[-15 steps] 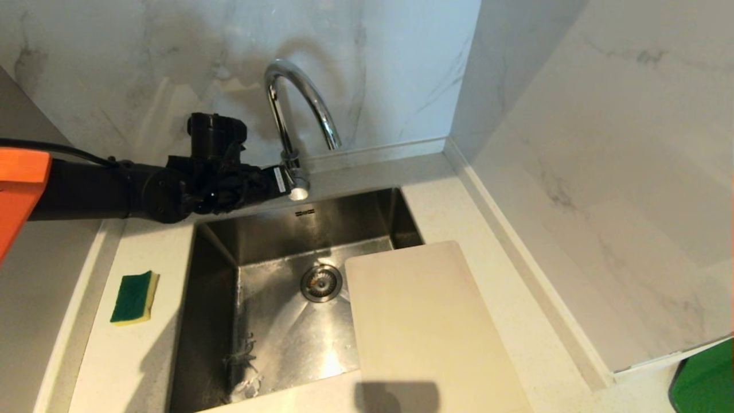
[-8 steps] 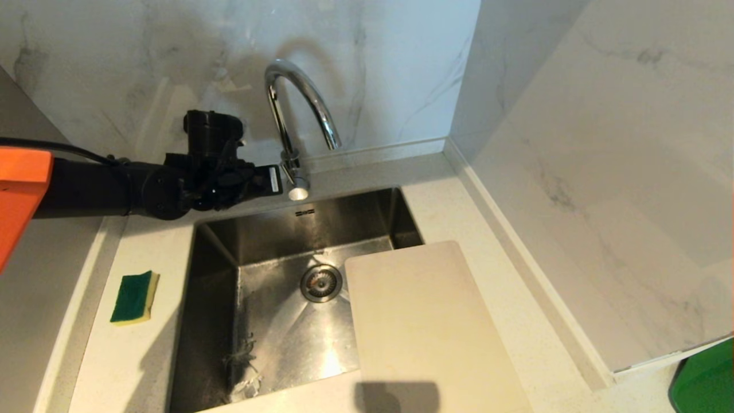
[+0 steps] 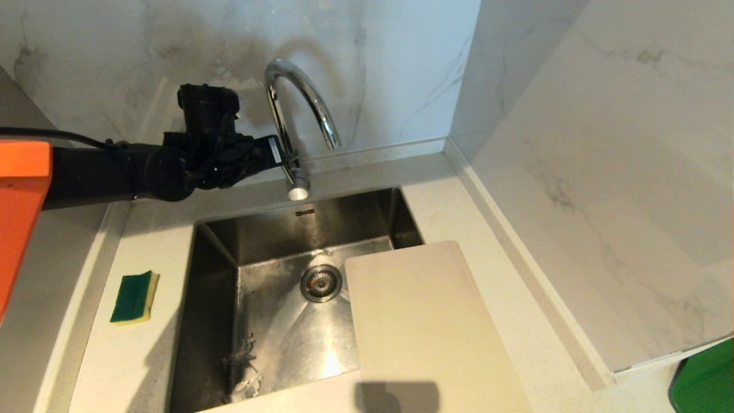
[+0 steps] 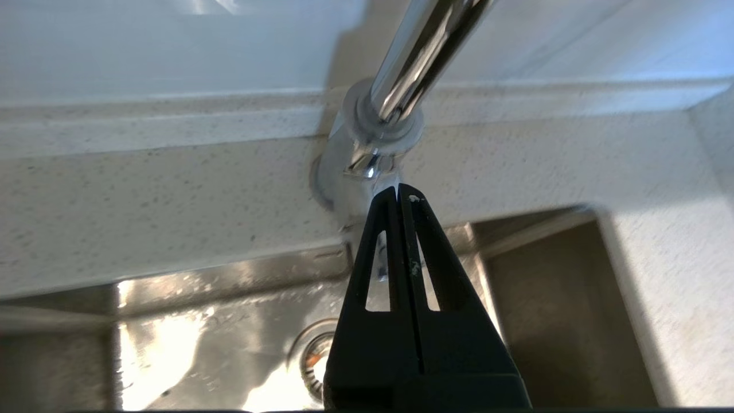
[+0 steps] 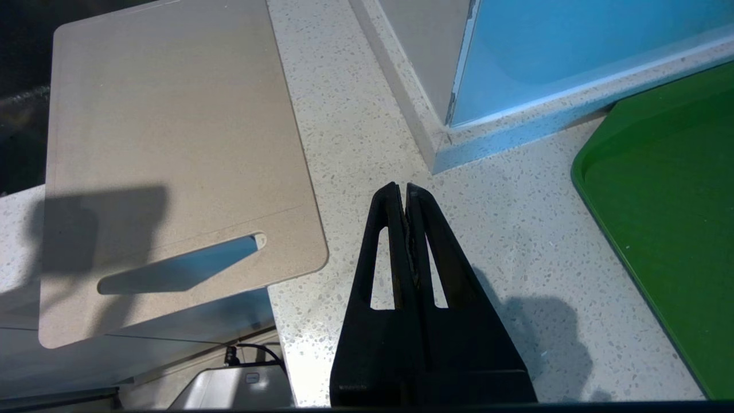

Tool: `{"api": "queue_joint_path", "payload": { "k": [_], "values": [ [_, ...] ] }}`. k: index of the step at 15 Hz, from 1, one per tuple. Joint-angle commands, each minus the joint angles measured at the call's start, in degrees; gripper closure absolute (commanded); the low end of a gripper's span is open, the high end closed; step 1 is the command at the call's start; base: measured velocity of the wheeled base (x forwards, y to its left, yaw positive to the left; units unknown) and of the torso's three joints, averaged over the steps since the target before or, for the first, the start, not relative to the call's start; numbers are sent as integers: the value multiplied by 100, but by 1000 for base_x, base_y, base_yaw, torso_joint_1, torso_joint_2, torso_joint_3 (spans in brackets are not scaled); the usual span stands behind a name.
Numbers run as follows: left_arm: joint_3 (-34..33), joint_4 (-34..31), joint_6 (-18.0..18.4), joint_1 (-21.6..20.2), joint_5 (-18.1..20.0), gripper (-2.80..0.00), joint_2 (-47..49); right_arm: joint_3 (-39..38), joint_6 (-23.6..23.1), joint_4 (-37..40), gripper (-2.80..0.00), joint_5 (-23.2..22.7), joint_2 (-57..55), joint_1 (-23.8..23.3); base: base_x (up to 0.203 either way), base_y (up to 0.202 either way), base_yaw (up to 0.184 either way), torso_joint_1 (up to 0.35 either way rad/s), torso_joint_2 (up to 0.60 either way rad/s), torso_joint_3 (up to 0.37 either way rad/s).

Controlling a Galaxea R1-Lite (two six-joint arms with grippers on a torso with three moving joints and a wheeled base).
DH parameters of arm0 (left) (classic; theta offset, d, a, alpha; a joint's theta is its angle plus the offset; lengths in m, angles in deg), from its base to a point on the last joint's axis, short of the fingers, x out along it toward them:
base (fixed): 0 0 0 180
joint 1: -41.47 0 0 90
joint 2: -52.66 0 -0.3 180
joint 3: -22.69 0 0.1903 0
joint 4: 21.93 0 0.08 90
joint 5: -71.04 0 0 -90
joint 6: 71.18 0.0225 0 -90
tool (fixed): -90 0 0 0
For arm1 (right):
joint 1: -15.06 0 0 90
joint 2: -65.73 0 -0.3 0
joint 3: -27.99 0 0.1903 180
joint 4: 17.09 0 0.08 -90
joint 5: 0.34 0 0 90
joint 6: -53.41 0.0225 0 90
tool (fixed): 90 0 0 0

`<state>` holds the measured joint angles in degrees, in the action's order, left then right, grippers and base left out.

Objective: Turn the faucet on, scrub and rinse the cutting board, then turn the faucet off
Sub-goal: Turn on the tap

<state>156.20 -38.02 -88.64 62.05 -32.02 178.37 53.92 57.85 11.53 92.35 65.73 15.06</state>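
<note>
The left end effector (image 4: 398,192) has its fingers pressed together, holding nothing, tips at the low stem of the faucet (image 3: 295,115), beside the lever knob (image 3: 298,188). The tall chrome faucet stands at 12 o'clock behind the sink (image 3: 258,321). The right end effector (image 5: 400,192) is likewise pressed together and empty, above the counter (image 5: 355,132). The cream cutting board (image 3: 424,327) lies flat over the sink's 3 o'clock edge, its slot handle (image 5: 178,269) at 6 o'clock.
</note>
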Motion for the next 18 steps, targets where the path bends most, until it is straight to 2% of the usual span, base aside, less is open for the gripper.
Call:
{"api": "queue_joint_path", "payload": {
  "k": [1,5,9,18],
  "values": [
    [78,2,-101,7,-3,0,67,-1,5,2,0,3,-8,0,0,0,0,0,0,0],
    [130,-43,-311,8,138,0,85,-1,5,2,0,3,-8,0,0,0,0,0,0,0],
    [93,-830,-742,8,573,0,-126,-1,5,2,0,3,0,0,0,0,0,0,0,0],
    [-439,-916,-747,52,602,0,-426,-1,5,2,0,3,0,0,0,0,0,0,0,0]
  ]
}}
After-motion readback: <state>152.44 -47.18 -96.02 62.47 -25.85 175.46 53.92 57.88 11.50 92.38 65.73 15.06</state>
